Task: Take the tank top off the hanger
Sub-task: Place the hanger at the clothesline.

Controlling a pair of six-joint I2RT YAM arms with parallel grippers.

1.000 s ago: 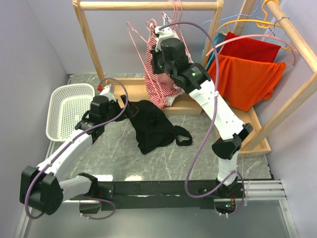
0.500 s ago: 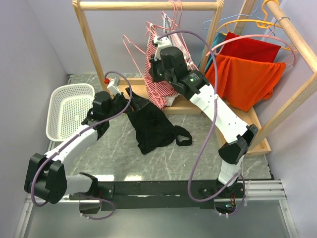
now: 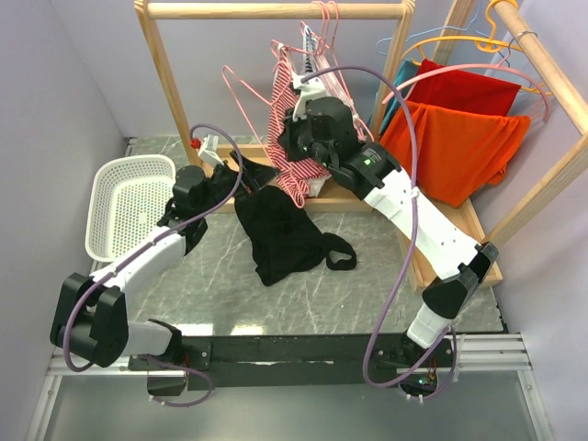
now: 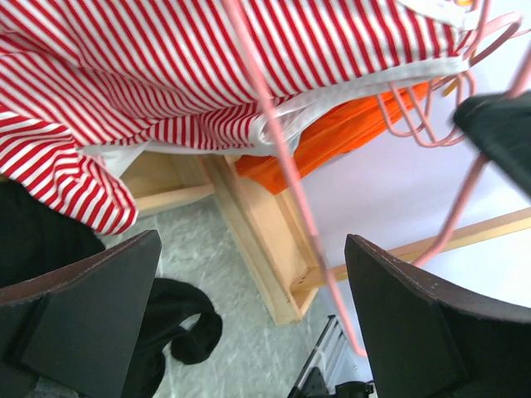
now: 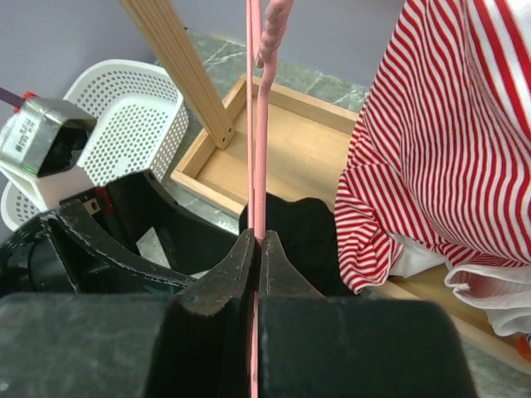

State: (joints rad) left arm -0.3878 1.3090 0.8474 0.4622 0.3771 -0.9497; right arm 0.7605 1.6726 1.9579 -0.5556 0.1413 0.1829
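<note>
A red-and-white striped tank top (image 3: 292,163) hangs on a pink wire hanger (image 3: 241,90) from the wooden rack's top bar. My right gripper (image 3: 288,136) is shut on the hanger's thin pink wire (image 5: 260,124), which runs straight up out of the pinched fingertips (image 5: 258,240). The striped cloth (image 5: 440,149) hangs just to that gripper's right. My left gripper (image 3: 243,167) is open and sits low beside the tank top's hem. In the left wrist view the striped fabric (image 4: 166,75) fills the top above the wide jaws (image 4: 253,274), and the pink wire (image 4: 278,157) crosses between them.
A black garment (image 3: 280,234) lies on the marble table in front of the rack base (image 3: 344,196). A white mesh basket (image 3: 129,207) stands at the left. Orange and red clothes (image 3: 455,138) hang on a second rack at the right. The rack's left post (image 3: 170,83) is close by.
My left arm has reached forward and up to the tank top's hem. The right arm has shifted and the hanger has swung with it.
</note>
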